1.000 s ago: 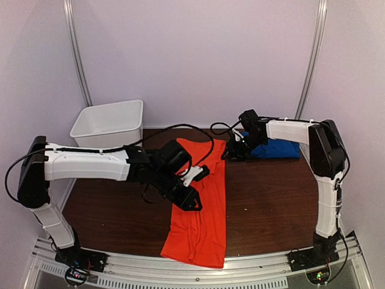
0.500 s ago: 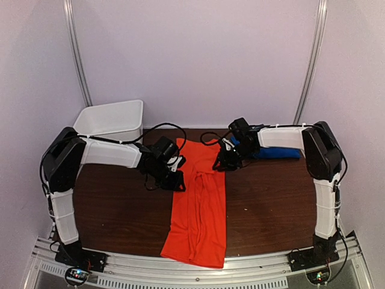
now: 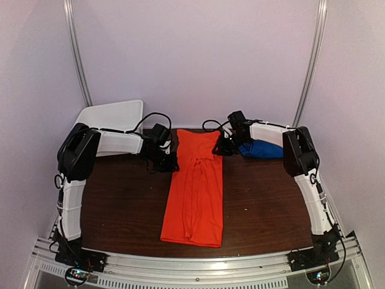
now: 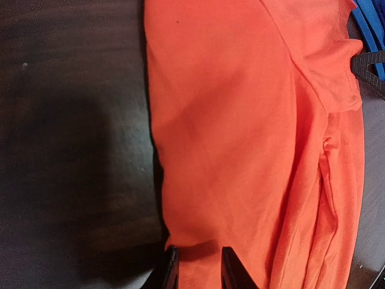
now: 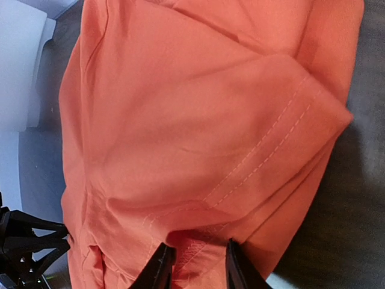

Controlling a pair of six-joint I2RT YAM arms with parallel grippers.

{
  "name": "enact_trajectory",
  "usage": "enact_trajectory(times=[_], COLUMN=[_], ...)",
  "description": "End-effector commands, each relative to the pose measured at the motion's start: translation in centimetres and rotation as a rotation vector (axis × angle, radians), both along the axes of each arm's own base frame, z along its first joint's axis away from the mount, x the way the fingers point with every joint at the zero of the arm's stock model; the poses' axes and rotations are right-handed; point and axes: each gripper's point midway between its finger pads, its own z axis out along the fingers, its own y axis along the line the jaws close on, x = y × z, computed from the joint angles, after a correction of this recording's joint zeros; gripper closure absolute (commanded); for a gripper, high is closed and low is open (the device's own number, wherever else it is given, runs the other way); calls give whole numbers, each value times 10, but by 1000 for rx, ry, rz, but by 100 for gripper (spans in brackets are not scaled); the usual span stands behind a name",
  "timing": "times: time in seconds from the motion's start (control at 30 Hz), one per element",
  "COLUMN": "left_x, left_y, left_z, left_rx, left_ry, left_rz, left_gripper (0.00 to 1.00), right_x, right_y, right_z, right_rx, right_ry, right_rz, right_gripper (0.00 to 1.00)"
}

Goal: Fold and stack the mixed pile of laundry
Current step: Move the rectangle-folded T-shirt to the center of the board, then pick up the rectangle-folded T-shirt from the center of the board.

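The left gripper (image 4: 197, 274), jaws barely apart, is at the orange-red T-shirt's edge, not gripping it. The right gripper (image 5: 195, 265) is by the stitched hem likewise; blue garment (image 3: 264, 149) just beside.

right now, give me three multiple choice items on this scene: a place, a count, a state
1. Where does the blue garment lie on the table? A far right B near left C middle
2. How many garments are out? A one B two C four
3. The orange-red T-shirt is: A balled up B draped over an arm C laid in a long strip
Answers: 1 A, it sits by the far right corner; 2 B, one blue, one orange-red; 3 C, it stretches narrow from far side to near.
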Motion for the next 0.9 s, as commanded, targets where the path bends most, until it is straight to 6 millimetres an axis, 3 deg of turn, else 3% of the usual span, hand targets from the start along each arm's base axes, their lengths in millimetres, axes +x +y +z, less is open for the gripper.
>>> enact_trajectory(times=[0.0,0.1,0.2,0.27,0.47,0.63,0.73,0.87], left_x=[17,2,-38,-70,-171,-243,-278,-300], left_y=[2,9,26,41,73,81,78,74], left_z=[27,62,80,92,72,58,53,51], left_rx=[3,-19,-40,-64,-129,-154,-173,-221], left_ry=[-70,-126,-122,-118,5,80,115,131], left_rz=[-17,-62,-99,-117,-158,-196,-222,-229], left_gripper=[71,68,67,65,65,65,65,64], right_x=[17,5,-34,-72,-185,-284,-333,-372], right_y=[-1,4,6,2,-6,10,17,20], right_z=[36,85,133,129,103,75,56,41], right_rx=[19,82,157,165,134,153,151,161], right_ry=[-53,-89,-112,-68,71,196,270,331], right_rz=[8,38,59,67,96,145,157,155], right_gripper=[66,62,59,58,57,56,55,54])
